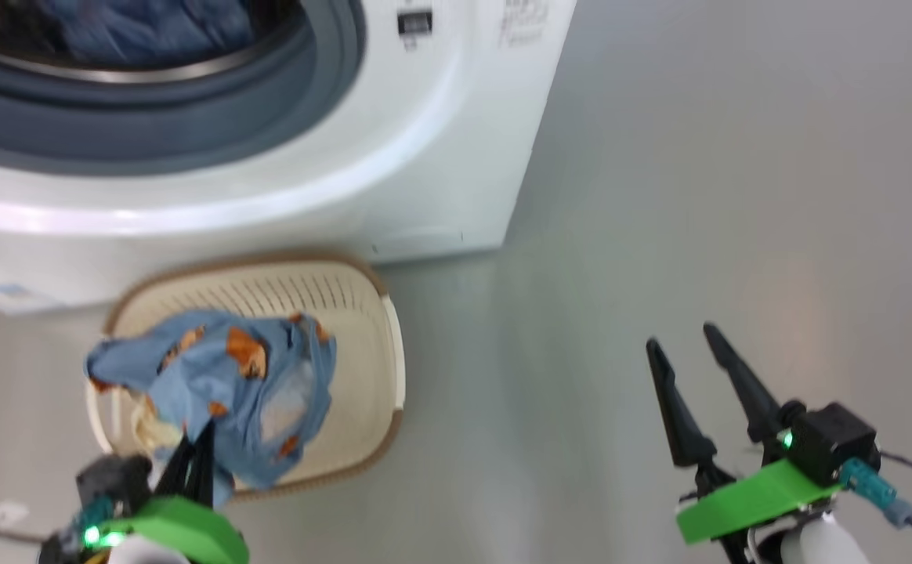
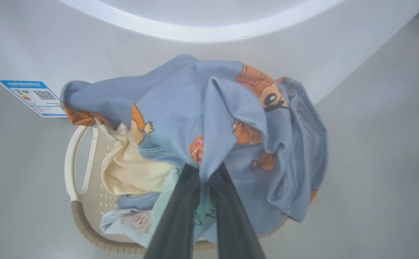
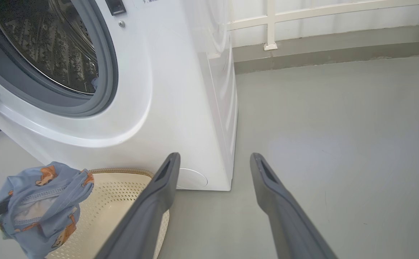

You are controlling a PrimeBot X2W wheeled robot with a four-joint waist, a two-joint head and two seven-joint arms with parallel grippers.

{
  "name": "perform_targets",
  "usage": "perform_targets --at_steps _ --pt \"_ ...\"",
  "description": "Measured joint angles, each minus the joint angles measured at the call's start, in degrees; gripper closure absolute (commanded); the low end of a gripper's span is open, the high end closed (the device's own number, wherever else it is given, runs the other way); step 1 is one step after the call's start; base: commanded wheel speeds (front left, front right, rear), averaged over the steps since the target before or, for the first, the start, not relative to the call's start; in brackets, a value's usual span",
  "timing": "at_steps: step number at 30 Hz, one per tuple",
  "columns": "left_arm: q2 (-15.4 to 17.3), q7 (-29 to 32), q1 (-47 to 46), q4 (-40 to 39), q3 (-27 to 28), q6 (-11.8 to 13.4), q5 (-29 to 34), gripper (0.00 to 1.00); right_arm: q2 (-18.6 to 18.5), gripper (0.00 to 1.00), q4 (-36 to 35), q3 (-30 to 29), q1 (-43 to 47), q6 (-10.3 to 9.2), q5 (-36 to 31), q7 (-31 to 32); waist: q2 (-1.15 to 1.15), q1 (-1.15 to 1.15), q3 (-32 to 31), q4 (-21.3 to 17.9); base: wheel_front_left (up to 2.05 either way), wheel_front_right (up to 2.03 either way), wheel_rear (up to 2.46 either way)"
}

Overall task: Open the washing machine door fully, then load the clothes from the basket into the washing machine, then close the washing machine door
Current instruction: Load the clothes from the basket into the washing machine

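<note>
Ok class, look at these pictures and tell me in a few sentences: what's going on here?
The robot is loading laundry. Its left gripper is shut on a light blue printed garment, holding it up over the basket, where a cream piece and other clothes lie. The washing machine stands open just behind, with what looks like blue fabric already in its drum. The right gripper is open and empty, above the floor off to the side.

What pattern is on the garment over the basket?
The garment is light blue with orange cartoon figures; clearest in the left wrist view.
</note>
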Motion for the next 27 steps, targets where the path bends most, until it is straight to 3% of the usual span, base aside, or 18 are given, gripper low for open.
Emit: perform_targets --at_steps 7,15,27 --pt "-0.97 0.00 8.53 -6.73 2.15 0.14 1.38 1.00 0.00 0.00 1.10 1.23 4.75 0.00 0.01 0.00 0.00 0.00 -8.76 0.64 0.00 0.00 0.00" --pt "-1.40 0.00 17.53 -12.94 2.43 2.18 4.24 1.00 -0.07 0.00 1.82 2.12 8.68 0.00 0.08 0.00 0.00 0.00 -17.75 1.13 0.00 0.00 0.00" --pt "-1.44 0.00 24.64 -21.63 -0.11 5.11 5.15 1.00 -0.21 0.00 1.86 0.75 11.68 0.00 0.08 0.00 0.00 0.00 -25.62 2.09 0.00 0.00 0.00"
